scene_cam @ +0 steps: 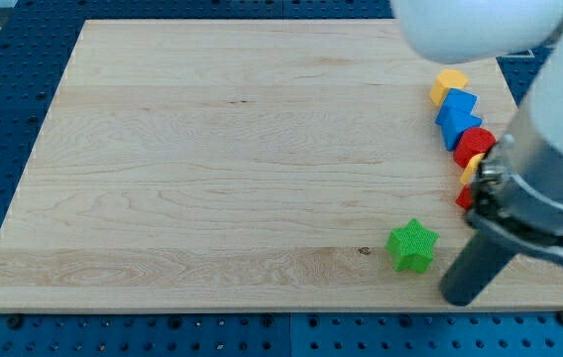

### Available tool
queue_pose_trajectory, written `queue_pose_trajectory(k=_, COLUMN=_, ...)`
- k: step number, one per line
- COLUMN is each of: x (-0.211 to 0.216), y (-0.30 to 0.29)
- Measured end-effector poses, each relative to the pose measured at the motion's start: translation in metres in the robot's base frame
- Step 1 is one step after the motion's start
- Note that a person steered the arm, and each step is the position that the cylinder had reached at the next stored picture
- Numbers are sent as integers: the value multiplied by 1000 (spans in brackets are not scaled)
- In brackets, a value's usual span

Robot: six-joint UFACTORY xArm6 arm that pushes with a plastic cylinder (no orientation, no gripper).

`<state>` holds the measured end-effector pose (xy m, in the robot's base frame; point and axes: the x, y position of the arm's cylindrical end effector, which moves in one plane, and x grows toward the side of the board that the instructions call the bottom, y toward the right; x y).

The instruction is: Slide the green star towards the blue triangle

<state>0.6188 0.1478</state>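
Observation:
The green star (412,245) lies on the wooden board (212,159) near the view's bottom right. My tip (457,297) rests on the board just right of and below the star, a small gap apart. The blue triangle (457,124) sits in a cluster at the board's right edge, above the star, with a blue block (460,101) touching it from above.
The cluster at the right edge also holds a yellow block (449,82) at its top, a red block (476,144), and small yellow and red pieces (467,183) partly hidden behind the arm (549,178). Blue perforated table surrounds the board.

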Motion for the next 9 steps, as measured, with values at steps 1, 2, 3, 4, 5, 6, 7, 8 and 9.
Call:
queue_pose_trajectory(k=1, x=0, y=-53)
queue_pose_trajectory(k=2, x=-17, y=-59)
queue_pose_trajectory(k=3, x=-47, y=-59)
queue_pose_trajectory(k=4, x=-39, y=-52)
queue_pose_trajectory(k=5, x=0, y=-60)
queue_pose_trajectory(k=6, x=-1, y=-23)
queue_pose_trajectory(k=7, x=-12, y=-1)
queue_pose_trajectory(k=8, x=-12, y=-31)
queue_pose_trajectory(k=9, x=-22, y=-43)
